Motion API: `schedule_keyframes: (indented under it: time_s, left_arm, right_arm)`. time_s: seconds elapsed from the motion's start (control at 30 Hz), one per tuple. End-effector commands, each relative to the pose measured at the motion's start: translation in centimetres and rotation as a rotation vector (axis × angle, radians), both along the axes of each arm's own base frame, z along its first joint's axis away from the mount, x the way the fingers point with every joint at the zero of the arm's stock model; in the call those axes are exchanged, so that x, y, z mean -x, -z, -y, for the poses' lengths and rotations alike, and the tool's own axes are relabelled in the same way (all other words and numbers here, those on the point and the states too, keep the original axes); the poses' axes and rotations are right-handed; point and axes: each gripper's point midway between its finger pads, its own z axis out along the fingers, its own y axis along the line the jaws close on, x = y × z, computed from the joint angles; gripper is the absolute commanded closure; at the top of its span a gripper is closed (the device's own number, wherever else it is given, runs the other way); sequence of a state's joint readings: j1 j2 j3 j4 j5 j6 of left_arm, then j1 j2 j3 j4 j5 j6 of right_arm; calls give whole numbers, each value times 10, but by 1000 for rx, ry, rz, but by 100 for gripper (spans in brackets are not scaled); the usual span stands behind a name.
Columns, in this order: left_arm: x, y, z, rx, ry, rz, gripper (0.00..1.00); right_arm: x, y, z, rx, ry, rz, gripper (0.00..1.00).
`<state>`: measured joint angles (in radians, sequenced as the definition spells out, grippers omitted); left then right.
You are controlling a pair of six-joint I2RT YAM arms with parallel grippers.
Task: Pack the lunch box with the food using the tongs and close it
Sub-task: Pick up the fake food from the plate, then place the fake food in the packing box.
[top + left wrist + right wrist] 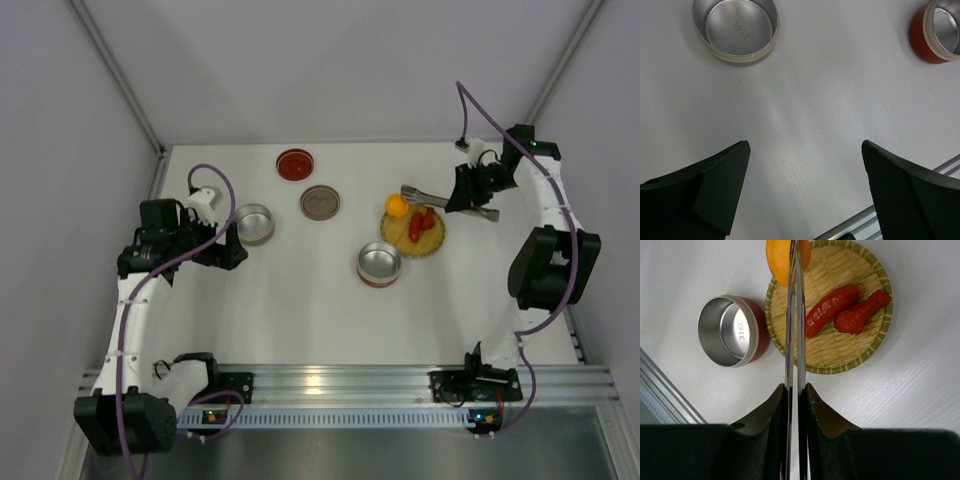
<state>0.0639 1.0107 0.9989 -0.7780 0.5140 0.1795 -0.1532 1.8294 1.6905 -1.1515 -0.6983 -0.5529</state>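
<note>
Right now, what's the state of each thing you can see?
Right gripper: shut on the slim grey metal tongs, squeezed nearly together.
Left gripper: open, empty.
Round red metal tin: uncovered, empty.
Round beige-banded metal tin: uncovered, empty.
Round red lid: off.
Round brown lid: off.

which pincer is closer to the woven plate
Right. The right pincer, gripping the tongs, sits beside the plate; the left pincer hangs far off by a silver tin.
</note>
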Motion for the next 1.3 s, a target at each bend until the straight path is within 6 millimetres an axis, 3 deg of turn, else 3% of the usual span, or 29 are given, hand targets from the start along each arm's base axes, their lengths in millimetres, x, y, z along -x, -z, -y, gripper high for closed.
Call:
schedule_keyframes:
  time_s: [0.0, 0.13, 0.33, 0.4, 0.43, 0.6, 0.73, 0.97, 1.13, 1.27]
  left_arm:
    - [-12, -15, -6, -6, -46, 58, 2]
    - [-17, -23, -6, 8, -72, 67, 2]
    - [-24, -50, 2, 82, -85, 82, 2]
    - [-27, -57, 6, 110, -71, 82, 2]
    - [-27, -59, 7, 118, -69, 81, 2]
    - [-33, -59, 6, 156, -74, 62, 2]
    - [-38, -59, 1, 204, -101, 41, 2]
    - [-50, -66, -25, 262, -197, 73, 2]
    - [-54, -59, -34, 269, -233, 50, 2]
    - [-54, -56, -35, 267, -232, 50, 2]
  right_arm:
    - [6, -53, -20, -80, -28, 101, 100]
    - [4, -70, -52, -100, -54, 143, 100]
    - [-7, -88, -146, -169, -141, 174, 100]
    - [-16, -98, -169, -193, -164, 213, 100]
    - [-19, -93, -179, -198, -173, 198, 100]
    - [-22, -102, -247, -275, -240, 218, 100]
    - [-22, -87, -299, -303, -267, 171, 100]
    - [-17, -71, -361, -308, -336, 201, 100]
    - [-20, -52, -385, -282, -340, 204, 100]
    - [-19, -32, -391, -257, -343, 180, 100]
